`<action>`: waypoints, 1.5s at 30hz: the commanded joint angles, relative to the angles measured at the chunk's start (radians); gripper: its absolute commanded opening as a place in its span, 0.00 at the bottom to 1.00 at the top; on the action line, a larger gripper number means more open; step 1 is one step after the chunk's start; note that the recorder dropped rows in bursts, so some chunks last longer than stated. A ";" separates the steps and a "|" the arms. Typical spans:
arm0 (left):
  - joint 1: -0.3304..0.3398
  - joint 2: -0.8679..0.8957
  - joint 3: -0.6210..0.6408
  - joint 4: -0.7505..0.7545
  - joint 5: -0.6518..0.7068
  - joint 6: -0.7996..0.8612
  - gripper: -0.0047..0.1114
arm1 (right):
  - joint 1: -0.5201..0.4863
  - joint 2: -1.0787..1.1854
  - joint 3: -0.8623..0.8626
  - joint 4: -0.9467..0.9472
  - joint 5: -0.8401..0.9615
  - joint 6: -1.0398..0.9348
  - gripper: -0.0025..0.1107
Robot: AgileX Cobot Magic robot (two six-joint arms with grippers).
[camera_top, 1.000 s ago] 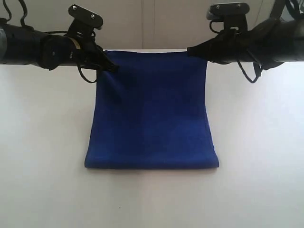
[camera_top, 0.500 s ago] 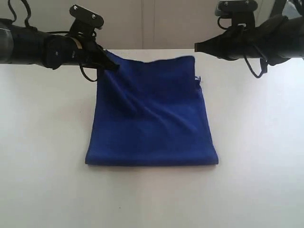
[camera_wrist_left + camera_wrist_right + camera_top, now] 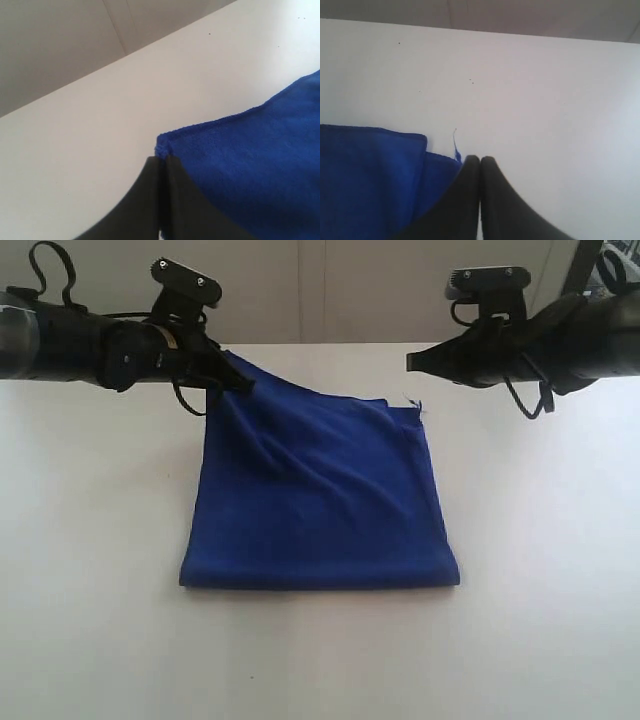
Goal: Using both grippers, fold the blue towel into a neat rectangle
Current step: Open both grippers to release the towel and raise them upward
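The blue towel lies folded on the white table, its fold along the near edge. Its far left corner is lifted off the table, pinched in my left gripper, which is shut on it; the corner pokes out past the closed tips. The towel's far right corner has dropped onto the table with a loose thread showing. My right gripper hovers above and just right of that corner, shut with nothing in it. The towel's edge lies beside it.
The white table spreads around the towel on all sides. A pale wall stands behind the table's far edge.
The far right corner of the towel has slipped from my right gripper and fallen to the table. The top layer now slopes down from the left corner, wrinkled. The left grip is unchanged.
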State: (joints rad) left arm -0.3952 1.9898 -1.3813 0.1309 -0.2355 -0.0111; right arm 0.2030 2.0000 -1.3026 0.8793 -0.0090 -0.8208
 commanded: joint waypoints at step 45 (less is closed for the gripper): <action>0.174 0.207 -0.337 -0.108 0.453 -0.168 0.27 | -0.054 0.399 -0.676 -0.239 0.539 0.309 0.02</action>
State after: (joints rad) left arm -0.2204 2.1613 -1.6811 0.0685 0.1946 -0.1745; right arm 0.1565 2.3655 -1.9438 0.6604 0.5208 -0.5309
